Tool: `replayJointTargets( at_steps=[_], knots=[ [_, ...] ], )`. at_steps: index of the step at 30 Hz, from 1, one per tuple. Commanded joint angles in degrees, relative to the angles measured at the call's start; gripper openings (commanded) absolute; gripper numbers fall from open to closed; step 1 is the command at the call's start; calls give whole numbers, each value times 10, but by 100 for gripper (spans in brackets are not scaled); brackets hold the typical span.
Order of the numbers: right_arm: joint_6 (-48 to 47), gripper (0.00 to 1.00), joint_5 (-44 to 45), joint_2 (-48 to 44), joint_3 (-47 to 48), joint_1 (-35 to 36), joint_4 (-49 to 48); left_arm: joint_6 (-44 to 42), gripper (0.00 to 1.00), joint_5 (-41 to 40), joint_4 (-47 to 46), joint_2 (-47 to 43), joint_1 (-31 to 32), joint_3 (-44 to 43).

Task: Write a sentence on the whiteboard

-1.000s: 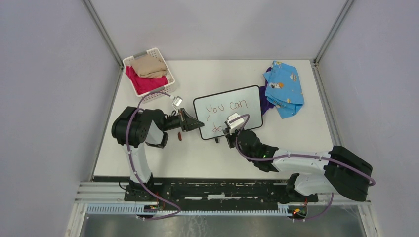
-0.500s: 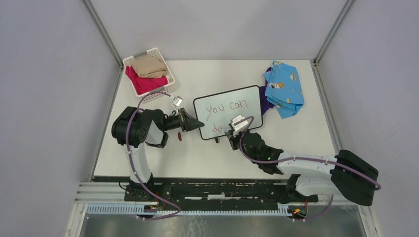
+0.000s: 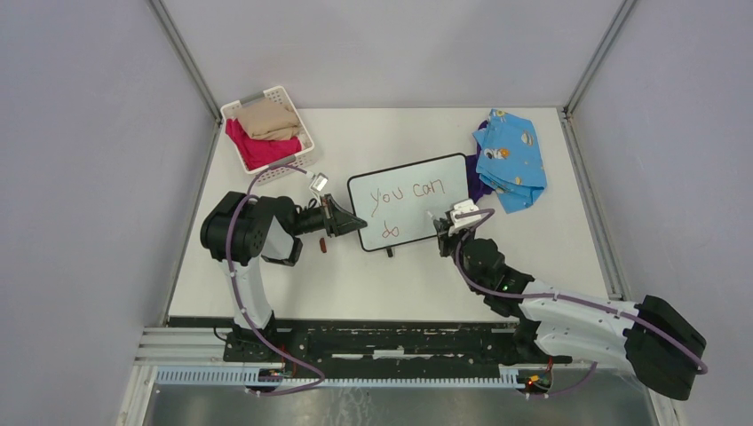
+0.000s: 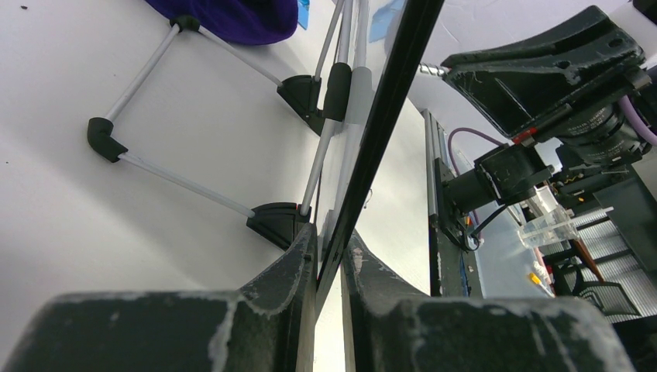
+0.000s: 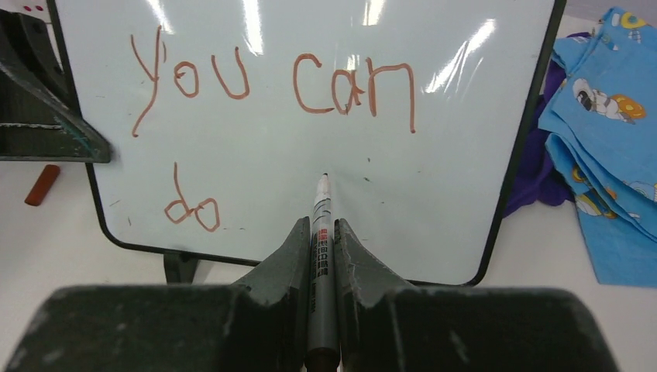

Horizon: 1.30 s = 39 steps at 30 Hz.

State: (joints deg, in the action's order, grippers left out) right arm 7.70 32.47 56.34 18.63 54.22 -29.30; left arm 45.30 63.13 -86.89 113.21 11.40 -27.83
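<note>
The whiteboard [image 3: 413, 200] stands tilted mid-table on its black feet and reads "you can" with "do" below in brown; it also shows in the right wrist view [image 5: 310, 132]. My left gripper [image 3: 353, 222] is shut on the board's left edge; in the left wrist view [image 4: 331, 246] the black frame [image 4: 380, 116] runs between the fingers. My right gripper [image 3: 444, 232] is shut on a grey marker [image 5: 321, 232], whose tip points at the blank board right of "do". I cannot tell if the tip touches.
A white basket [image 3: 266, 129] with tan and red cloths sits back left. Blue patterned cloth [image 3: 511, 160] over purple cloth lies right of the board. A small brown marker cap [image 3: 323, 246] lies by the left gripper. The board's wire stand [image 4: 194, 101] is behind it.
My right gripper with the marker has moved right along the board's lower part, away from "do". The left gripper and the board have stayed in place.
</note>
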Motion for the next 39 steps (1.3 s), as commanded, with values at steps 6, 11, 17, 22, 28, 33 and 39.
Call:
replayJointTargets(
  at_steps=[6,11,17,22,28,33,39],
  knots=[
    [-47,0,35,6,8,10,-25,-21,2,9,28,-6,4,-5],
    [-67,0,83,26,11,47,-48,-23,2,9,32,-6,3,-5],
    [-52,0,113,46,25,61,-57,-29,2,9,42,-9,4,-5],
    [-60,0,63,60,36,63,-52,-30,2,10,45,-9,3,-6],
    [-47,0,29,80,46,66,-61,-32,2,10,48,-11,4,-6],
    [-45,0,26,91,52,65,-63,-33,2,10,49,-11,3,-7],
    [-38,0,29,101,59,65,-66,-33,2,10,51,-11,4,-7]
  ],
)
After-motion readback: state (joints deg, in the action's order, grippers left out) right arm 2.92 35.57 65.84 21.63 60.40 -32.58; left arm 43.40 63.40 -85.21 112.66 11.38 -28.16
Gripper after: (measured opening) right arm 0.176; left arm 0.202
